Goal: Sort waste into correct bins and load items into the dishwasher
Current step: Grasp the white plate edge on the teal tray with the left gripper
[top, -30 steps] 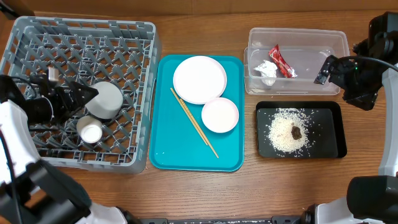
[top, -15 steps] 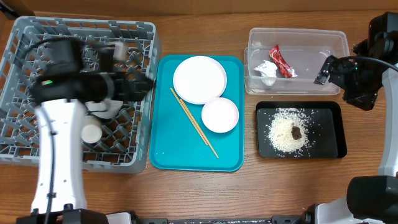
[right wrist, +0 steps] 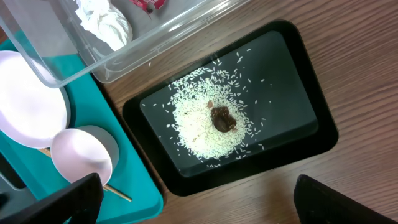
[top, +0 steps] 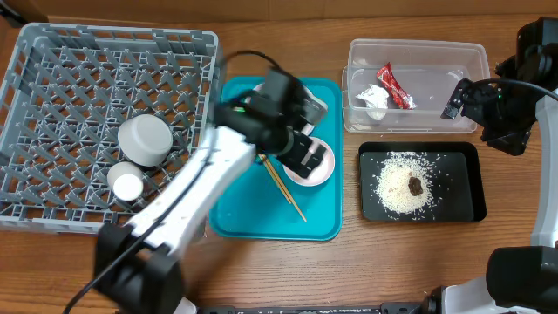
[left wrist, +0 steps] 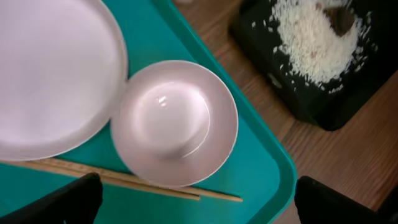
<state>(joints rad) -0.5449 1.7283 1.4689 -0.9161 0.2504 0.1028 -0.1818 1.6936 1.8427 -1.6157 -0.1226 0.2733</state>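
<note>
My left gripper [left wrist: 196,202] hangs open over the teal tray [top: 253,214], just above the small white bowl [left wrist: 174,121], holding nothing. Beside that bowl lie the large plate [left wrist: 50,68] and the chopsticks [left wrist: 143,185]. In the grey dish rack [top: 87,61] sit an upturned grey bowl [top: 146,139] and a white cup [top: 128,185]. The clear tub [top: 418,51] contains the red-and-white wrapper [top: 395,85] and the tissue [top: 373,98]. Rice [right wrist: 205,121] and a brown lump [right wrist: 222,118] lie in the black tray [right wrist: 298,93]. My right gripper [right wrist: 196,205] is open above the table's right side.
In the overhead view my left arm [top: 200,183] stretches diagonally from the front left across the rack's corner and the teal tray, hiding much of the large plate. Bare wooden table [top: 392,262] lies in front of the trays.
My left arm has swung right, from over the dish rack to above the small bowl on the teal tray, gripper still open. The right arm has not moved.
</note>
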